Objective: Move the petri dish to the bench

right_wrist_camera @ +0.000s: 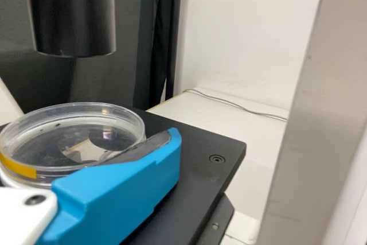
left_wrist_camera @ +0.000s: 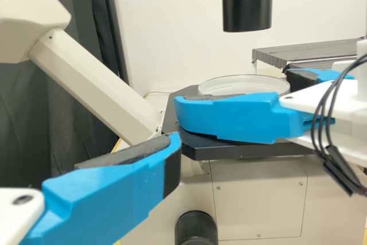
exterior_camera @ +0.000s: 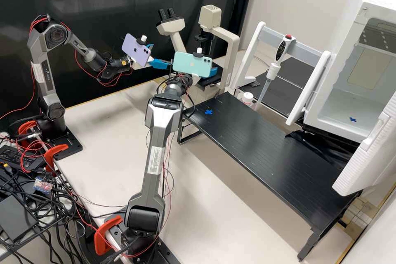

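High view: left gripper [exterior_camera: 161,54], upper left, stood wide-fingered; right gripper [exterior_camera: 213,71], upper centre, held petri dish [right_wrist_camera: 71,136] in fingers; printed label [exterior_camera: 156,160] sat below centre.

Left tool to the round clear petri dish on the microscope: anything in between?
Yes. In the left wrist view, the blue-and-white right tool stands between the left tool and the round clear petri dish, crossing its near side just above the flat black stage. The black cylinder hangs higher, clear of that line.

Clear petri dish [right_wrist_camera: 86,147]; mint phone [exterior_camera: 189,66]; lilac phone [exterior_camera: 136,51]; black bench [exterior_camera: 264,148]
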Controlling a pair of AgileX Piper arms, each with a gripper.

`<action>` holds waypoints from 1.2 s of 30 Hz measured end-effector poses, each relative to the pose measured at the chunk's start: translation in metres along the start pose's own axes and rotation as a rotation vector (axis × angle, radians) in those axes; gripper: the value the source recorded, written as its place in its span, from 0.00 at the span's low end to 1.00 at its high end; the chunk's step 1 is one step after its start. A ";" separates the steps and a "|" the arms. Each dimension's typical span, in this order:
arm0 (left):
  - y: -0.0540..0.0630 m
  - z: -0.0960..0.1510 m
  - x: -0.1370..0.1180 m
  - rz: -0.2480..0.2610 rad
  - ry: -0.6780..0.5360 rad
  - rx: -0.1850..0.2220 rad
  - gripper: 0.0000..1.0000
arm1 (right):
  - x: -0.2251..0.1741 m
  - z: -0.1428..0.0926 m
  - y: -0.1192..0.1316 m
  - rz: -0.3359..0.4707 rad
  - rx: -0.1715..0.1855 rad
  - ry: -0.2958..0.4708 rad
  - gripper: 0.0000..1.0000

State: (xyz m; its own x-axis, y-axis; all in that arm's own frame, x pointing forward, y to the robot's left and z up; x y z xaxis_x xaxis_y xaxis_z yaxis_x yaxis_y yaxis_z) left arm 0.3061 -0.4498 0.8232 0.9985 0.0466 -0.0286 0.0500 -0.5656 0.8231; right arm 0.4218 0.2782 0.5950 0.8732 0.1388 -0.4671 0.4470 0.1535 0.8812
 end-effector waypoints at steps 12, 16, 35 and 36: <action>0.000 0.000 0.000 0.000 0.000 0.000 1.00 | 0.005 0.005 0.005 -0.038 0.015 -0.012 0.00; 0.000 0.000 0.000 0.000 0.000 0.000 1.00 | 0.005 0.006 0.005 -0.046 0.013 -0.010 0.00; 0.000 0.000 0.000 0.000 0.000 0.000 1.00 | -0.005 0.017 0.009 -0.021 0.004 0.039 0.00; 0.000 0.000 0.000 0.000 0.000 0.000 1.00 | -0.007 0.020 0.008 -0.022 0.003 0.040 0.00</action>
State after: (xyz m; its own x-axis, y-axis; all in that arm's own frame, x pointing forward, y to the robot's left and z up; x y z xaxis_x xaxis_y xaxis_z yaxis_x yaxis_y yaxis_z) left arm 0.3061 -0.4498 0.8232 0.9985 0.0466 -0.0286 0.0500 -0.5656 0.8231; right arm 0.4232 0.2585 0.6071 0.8549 0.1746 -0.4885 0.4664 0.1536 0.8711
